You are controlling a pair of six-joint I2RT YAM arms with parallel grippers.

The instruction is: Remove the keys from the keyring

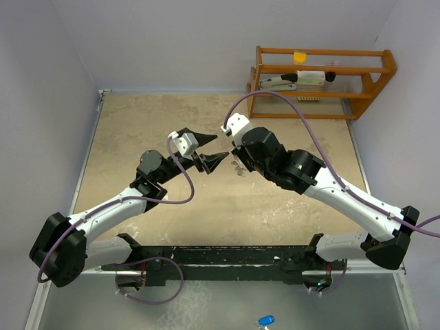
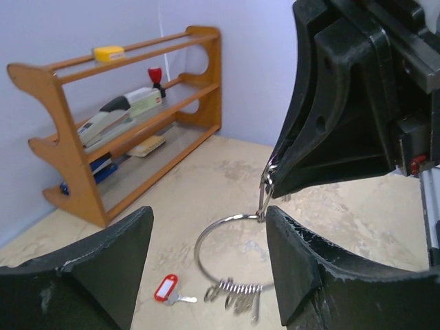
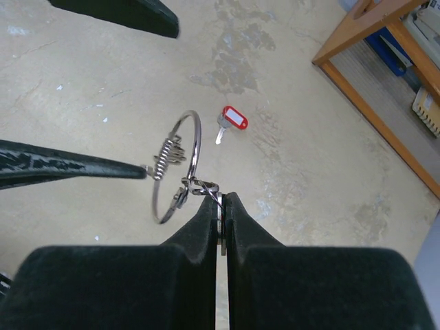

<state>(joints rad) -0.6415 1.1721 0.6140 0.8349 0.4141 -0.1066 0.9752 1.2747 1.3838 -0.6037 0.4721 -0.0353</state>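
My right gripper [image 3: 218,199] pinches the light, stiff, slippery keyring [image 3: 199,141] by what looks like a small link [image 3: 199,184]; left gripper [image 2: 208,216] gapes. I'd grab the bunched keys [image 2: 237,297].

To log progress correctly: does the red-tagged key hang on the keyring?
No, the red-tagged key lies on the table, apart from the keyring.
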